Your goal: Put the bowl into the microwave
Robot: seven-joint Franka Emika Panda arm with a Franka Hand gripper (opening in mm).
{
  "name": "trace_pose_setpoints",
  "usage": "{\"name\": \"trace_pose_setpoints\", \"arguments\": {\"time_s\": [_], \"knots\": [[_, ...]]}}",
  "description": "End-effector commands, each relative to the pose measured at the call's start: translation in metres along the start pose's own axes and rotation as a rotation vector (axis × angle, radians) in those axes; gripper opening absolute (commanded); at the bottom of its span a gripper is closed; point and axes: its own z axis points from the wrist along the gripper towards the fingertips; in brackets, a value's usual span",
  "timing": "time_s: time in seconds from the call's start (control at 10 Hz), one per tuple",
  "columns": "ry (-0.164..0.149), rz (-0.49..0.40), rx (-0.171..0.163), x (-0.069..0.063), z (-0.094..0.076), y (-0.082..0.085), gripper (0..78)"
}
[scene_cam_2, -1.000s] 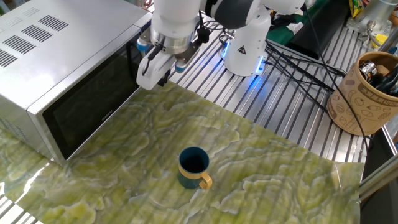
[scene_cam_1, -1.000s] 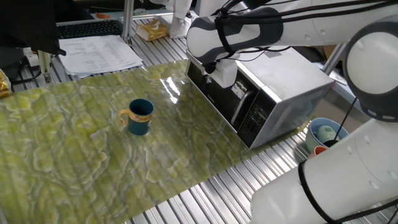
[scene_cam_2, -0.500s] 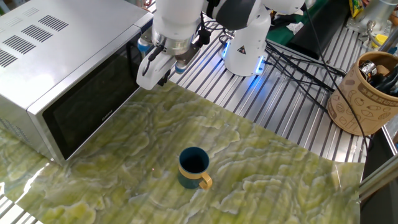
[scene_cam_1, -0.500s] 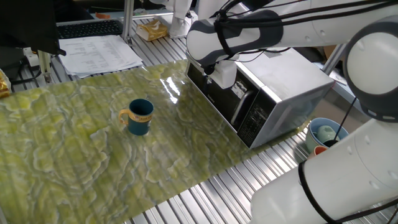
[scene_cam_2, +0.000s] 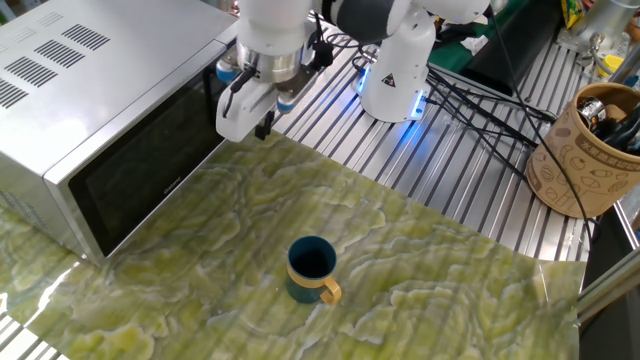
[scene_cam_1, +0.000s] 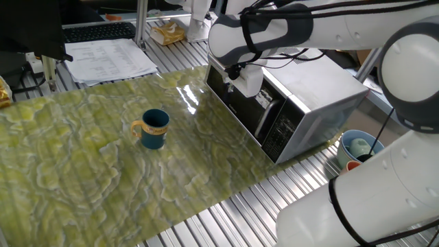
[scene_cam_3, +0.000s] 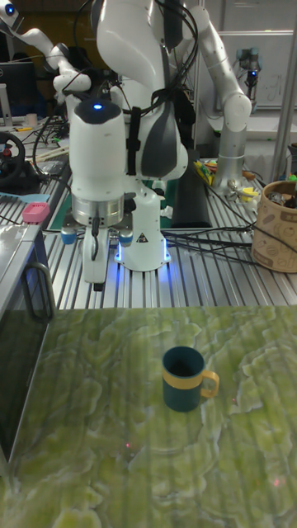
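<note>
The microwave [scene_cam_3: 21,346] is cut by the tall view's left edge, leaving only its door edge and handle. In one fixed view the arm [scene_cam_1: 288,27] covers the microwave's top rear corner. Whether the fingers [scene_cam_2: 232,112] beside the microwave are spread cannot be told. Mug [scene_cam_1: 155,128] contents stay unseen.

Microwave [scene_cam_2: 95,120] door shut, blocks cavity; gripper [scene_cam_2: 243,112] hangs just beside door's handle edge. Mug [scene_cam_2: 311,270] upright alone on mat [scene_cam_2: 430,300], open room all round. Tan container [scene_cam_2: 588,150] well apart at table edge
</note>
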Motion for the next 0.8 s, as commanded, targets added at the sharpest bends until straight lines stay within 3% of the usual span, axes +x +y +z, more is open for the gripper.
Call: {"name": "trace_pose_setpoints", "arguments": {"time_s": [0.1,0.5,0.8], "knots": [[-0.055,0.051,0.037,0.000,-0.001,0.001,0.0],[-0.057,0.078,0.034,-0.010,0.009,-0.004,0.0],[-0.015,0.038,0.021,-0.035,0.007,-0.024,0.0]]}}
